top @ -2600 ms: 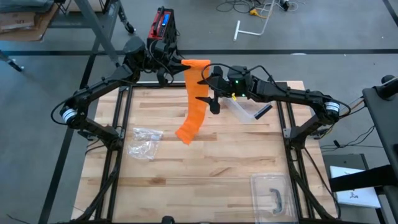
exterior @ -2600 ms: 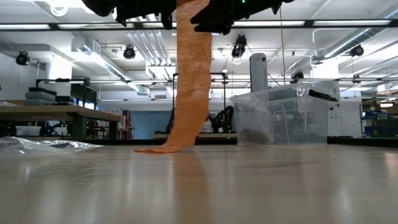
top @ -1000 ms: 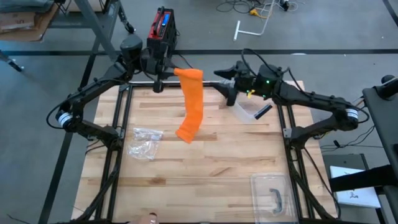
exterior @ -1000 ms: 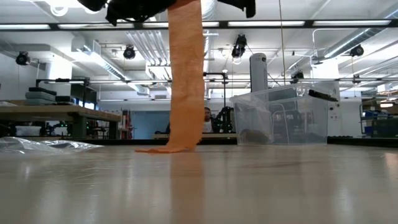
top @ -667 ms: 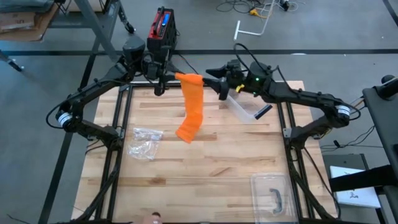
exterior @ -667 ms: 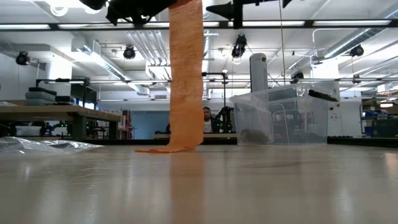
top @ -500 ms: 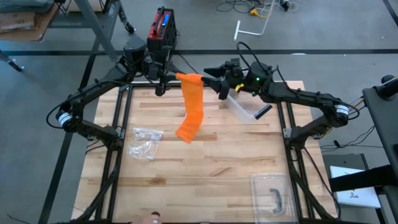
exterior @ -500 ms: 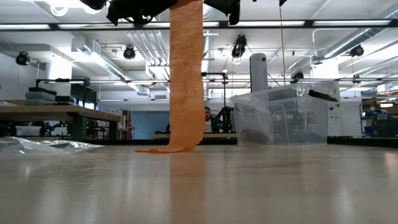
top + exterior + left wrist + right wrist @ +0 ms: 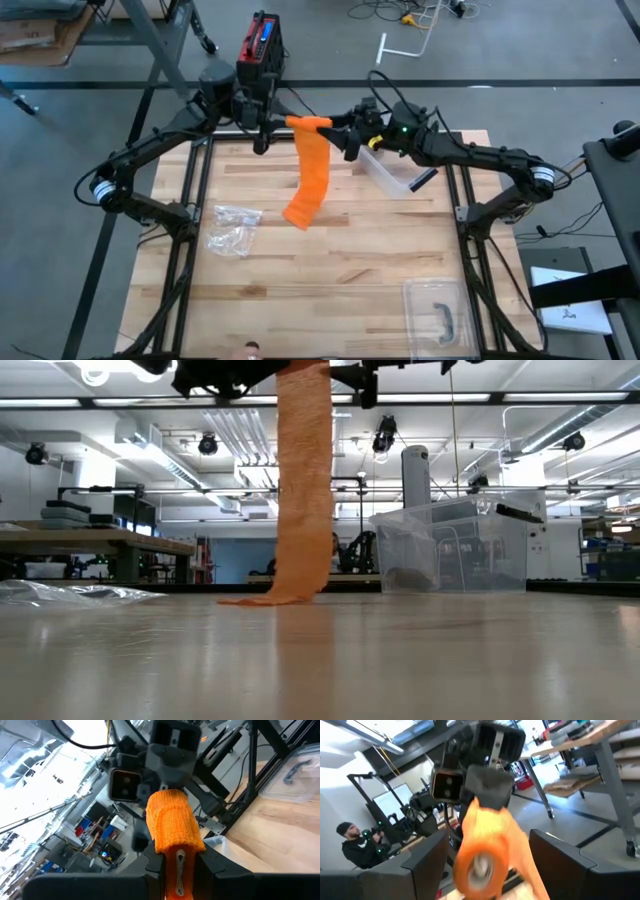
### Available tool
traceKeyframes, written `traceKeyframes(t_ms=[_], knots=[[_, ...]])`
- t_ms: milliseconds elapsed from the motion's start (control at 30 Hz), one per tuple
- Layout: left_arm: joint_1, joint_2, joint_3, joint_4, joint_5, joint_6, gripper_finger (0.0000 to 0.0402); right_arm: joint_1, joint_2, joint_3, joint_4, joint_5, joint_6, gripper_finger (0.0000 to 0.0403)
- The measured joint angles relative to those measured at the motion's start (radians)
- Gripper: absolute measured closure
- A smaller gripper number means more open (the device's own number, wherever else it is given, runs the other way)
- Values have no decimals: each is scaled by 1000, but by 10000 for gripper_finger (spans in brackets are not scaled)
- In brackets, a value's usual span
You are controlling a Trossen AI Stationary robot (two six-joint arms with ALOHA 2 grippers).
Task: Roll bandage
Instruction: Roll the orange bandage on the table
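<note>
- The left gripper (image 9: 283, 124) is high over the table's (image 9: 330, 260) far edge, clamped on the rolled end of the orange bandage (image 9: 314, 165); in the left wrist view the roll (image 9: 172, 822) sits pinched between its two fingers (image 9: 155, 862).
- From the roll, the bandage hangs down as a long strip; its lower end lies crumpled on the table, near the middle.
- In the low view the strip (image 9: 301, 480) drops straight from the top edge to the tabletop.
- The right gripper (image 9: 338, 133) is just beside the roll, on the side away from the left gripper, facing it.
- Its fingers (image 9: 427, 865) stand wide apart, one on each side of the roll's end (image 9: 480, 862), and do not press on it.
- A clear bin (image 9: 392, 172) lies on the table under the right arm.
- A crumpled clear bag (image 9: 233, 228) lies on the table's left side.
- A clear lid (image 9: 438, 312) lies at the near right corner.
- A person (image 9: 357, 847) sits in the room beyond, seen in the right wrist view.
</note>
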Motion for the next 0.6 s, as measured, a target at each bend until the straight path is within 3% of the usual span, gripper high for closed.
traceKeyframes(t_ms=[300,600], knots=[[-12,0,0,8,-11,-5,359,3,45,49,-21,-13,5,147],[-14,0,0,9,-65,-78,347,4,48,51,-22,-2,-15,247]])
